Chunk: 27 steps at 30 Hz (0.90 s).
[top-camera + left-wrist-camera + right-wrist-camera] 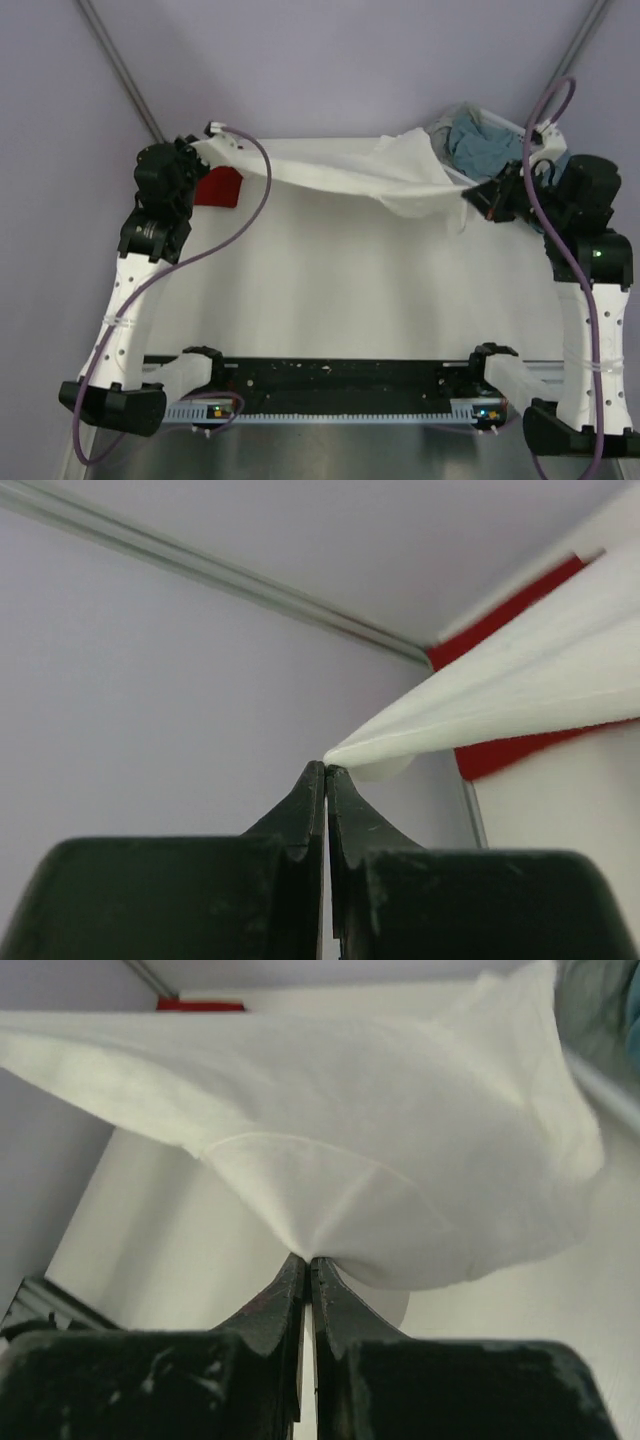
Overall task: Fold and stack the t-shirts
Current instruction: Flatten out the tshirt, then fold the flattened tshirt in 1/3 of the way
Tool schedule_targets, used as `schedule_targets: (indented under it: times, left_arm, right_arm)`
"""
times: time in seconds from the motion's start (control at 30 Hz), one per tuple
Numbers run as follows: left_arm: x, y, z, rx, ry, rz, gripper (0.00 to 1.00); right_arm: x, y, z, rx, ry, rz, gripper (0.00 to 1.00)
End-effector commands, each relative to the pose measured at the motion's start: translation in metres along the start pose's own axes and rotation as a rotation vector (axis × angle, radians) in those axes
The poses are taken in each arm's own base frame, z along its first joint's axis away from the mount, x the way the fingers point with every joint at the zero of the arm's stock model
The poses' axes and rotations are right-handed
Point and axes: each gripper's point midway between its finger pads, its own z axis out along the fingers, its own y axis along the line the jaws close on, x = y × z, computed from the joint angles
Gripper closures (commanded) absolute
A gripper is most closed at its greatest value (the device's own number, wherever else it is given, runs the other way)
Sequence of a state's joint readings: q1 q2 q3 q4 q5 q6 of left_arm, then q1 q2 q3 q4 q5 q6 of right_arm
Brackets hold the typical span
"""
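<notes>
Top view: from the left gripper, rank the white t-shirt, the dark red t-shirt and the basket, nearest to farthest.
1. The white t-shirt: one corner is pinched in the shut left gripper, and the cloth stretches off to the right.
2. The dark red t-shirt: on the table just beside that gripper, at the far left.
3. The basket: in the far right corner, across the table.

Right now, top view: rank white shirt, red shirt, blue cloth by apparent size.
1. white shirt
2. blue cloth
3. red shirt, only a patch shows, so 2 versus 3 is unsure.
</notes>
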<state>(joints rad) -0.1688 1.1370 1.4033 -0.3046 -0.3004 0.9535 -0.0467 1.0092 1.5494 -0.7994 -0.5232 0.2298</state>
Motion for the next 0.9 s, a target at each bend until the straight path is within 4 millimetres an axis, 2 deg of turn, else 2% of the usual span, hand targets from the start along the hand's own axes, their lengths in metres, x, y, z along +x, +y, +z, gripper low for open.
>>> schedule_targets:
  times: [0.0, 0.03, 0.13, 0.23, 0.33, 0.43, 0.5, 0.57, 0.63, 0.8, 0.87]
  left_arm:
    - [0.062, -0.068, -0.031, 0.22, 0.144, 0.055, 1.0]
    - [0.076, -0.082, -0.04, 0.267, 0.179, 0.054, 1.0]
    - [0.11, -0.126, -0.072, 0.436, 0.268, 0.035, 1.0]
    - [0.14, -0.176, -0.113, 0.645, 0.359, 0.015, 1.0]
    - [0.17, -0.221, -0.162, 0.85, 0.449, 0.001, 1.0]
    - [0.19, -0.249, -0.195, 0.962, 0.525, -0.022, 1.0]
    - [0.201, -0.258, -0.21, 0.99, 0.559, -0.025, 1.0]
    - [0.205, -0.262, -0.213, 0.986, 0.558, -0.026, 1.0]
    - [0.204, -0.262, -0.203, 0.952, 0.539, -0.033, 1.0]
    - [0.186, -0.263, -0.153, 0.856, 0.439, -0.067, 1.0]
    - [0.176, -0.271, -0.135, 0.855, 0.38, -0.09, 1.0]
  right_arm:
    - [0.087, 0.015, -0.025, -0.071, 0.179, 0.156, 1.0]
    - [0.107, 0.019, -0.029, -0.087, 0.227, 0.207, 1.0]
    - [0.145, 0.031, -0.047, -0.123, 0.298, 0.295, 1.0]
    - [0.184, 0.026, -0.066, -0.046, 0.401, 0.359, 1.0]
    - [0.213, 0.021, -0.083, 0.028, 0.489, 0.398, 1.0]
    - [0.232, 0.021, -0.089, 0.041, 0.529, 0.434, 1.0]
    - [0.243, 0.017, -0.089, 0.058, 0.555, 0.45, 1.0]
    - [0.254, 0.01, -0.084, 0.077, 0.583, 0.465, 1.0]
    - [0.259, 0.002, -0.073, 0.084, 0.591, 0.477, 1.0]
    - [0.261, -0.045, -0.03, 0.24, 0.525, 0.496, 1.0]
    - [0.263, -0.067, -0.014, 0.327, 0.483, 0.516, 1.0]
